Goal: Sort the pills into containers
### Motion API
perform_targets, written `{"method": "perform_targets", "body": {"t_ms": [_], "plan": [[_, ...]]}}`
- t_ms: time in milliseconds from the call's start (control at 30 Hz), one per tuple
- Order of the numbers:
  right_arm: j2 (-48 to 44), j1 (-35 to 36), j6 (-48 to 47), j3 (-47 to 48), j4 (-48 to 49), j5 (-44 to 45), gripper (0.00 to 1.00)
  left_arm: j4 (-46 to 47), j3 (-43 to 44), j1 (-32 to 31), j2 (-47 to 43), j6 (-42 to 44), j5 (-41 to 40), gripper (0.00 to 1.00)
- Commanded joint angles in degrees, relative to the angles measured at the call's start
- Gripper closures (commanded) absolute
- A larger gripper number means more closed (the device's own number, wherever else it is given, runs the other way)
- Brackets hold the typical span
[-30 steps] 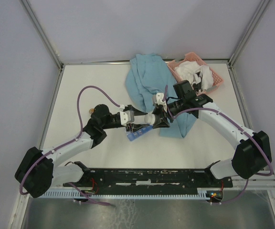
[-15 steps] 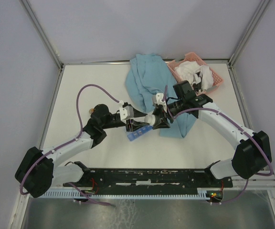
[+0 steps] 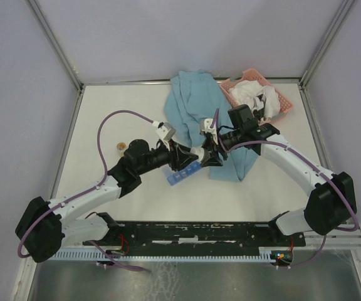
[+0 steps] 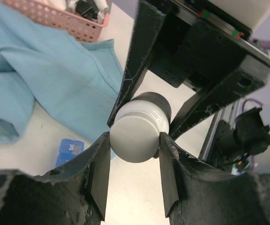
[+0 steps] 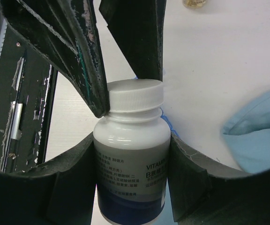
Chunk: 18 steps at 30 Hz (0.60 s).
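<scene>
My right gripper [image 3: 210, 154] [image 5: 132, 140] is shut on the body of a white vitamin bottle [image 5: 131, 164] and holds it above the table. My left gripper [image 3: 190, 158] [image 4: 135, 140] faces it and is shut on the bottle's white screw cap [image 4: 136, 133] [image 5: 136, 96], with a finger on each side. The blue organiser strip [image 3: 182, 175] lies on the table just below the two grippers; one end shows in the left wrist view [image 4: 68, 151]. I see no loose pills that I can be sure of.
A light blue cloth [image 3: 193, 103] lies behind and under the grippers. A pink mesh basket [image 3: 279, 99] with white items stands at the back right. A small tan round object [image 3: 121, 148] sits on the table left of the left arm.
The left wrist has turned about the cap, its white camera block swinging up and back. The left forearm has shifted slightly, uncovering more of the small tan object. The right arm and bottle have stayed in place.
</scene>
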Motion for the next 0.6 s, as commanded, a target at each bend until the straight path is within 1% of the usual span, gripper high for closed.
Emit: {"method": "perform_targets", "body": {"t_ms": [0,100,167,400,567], "plan": [[0.9,0.1,2.4,0.7,3.9,1.2,0.96,-5.7,5.1,-0.9,-1.5,-15.1,-7.3,0.97],[0.9,0.1,2.3,0.6,3.9,1.3,0.95,-10.0,7.8,-0.8,-0.4,-19.8,-7.8,0.97],[0.9,0.1,2.2,0.7,3.8,1.3,0.95,-9.6,7.9,-0.9,-0.5,-21.3,-6.9,0.96],[1.0,0.1,2.3,0.7,3.8,1.5,0.96,-9.2,8.1,-0.8,-2.2,-23.0,-7.4,0.96],[0.8,0.1,2.2,0.7,3.7,1.6,0.96,-9.6,7.1,-0.8,-3.4,-23.8,-10.2,0.97]]}}
